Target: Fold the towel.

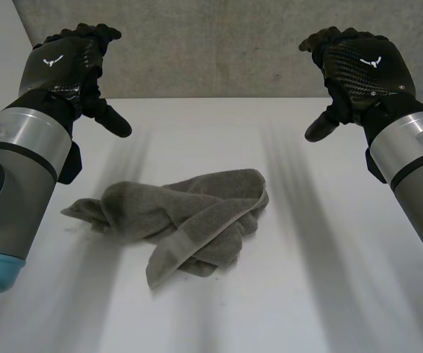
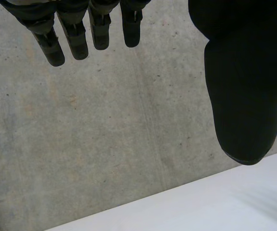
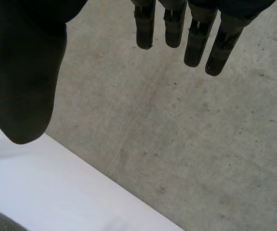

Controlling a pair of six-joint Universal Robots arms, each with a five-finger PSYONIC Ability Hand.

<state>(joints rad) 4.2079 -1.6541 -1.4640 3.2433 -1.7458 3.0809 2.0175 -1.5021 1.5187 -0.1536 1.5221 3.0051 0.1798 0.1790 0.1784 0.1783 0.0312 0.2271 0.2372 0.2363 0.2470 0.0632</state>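
Head view: towel [image 1: 185, 217] not yet folded, both hands off it.
Folding looks unstarted. The grey towel lies crumpled in a loose heap near the middle of the white bench [image 1: 329, 294], with a banded hem trailing toward the near edge. Left hand [image 1: 68, 66] and right hand [image 1: 362, 70] hover toward the far corners, fingers relaxed and wide, holding nothing. Flattening the towel and every fold are left to do.

Left arm [image 1: 16, 165] and right arm [image 1: 417, 165] raised at either side, left hand [image 1: 65, 65] and right hand [image 1: 360, 68] held high and well apart, fingers [image 2: 75, 41] loosely extended, thumbs [image 1: 323, 126] angled inward, both hands unclenched
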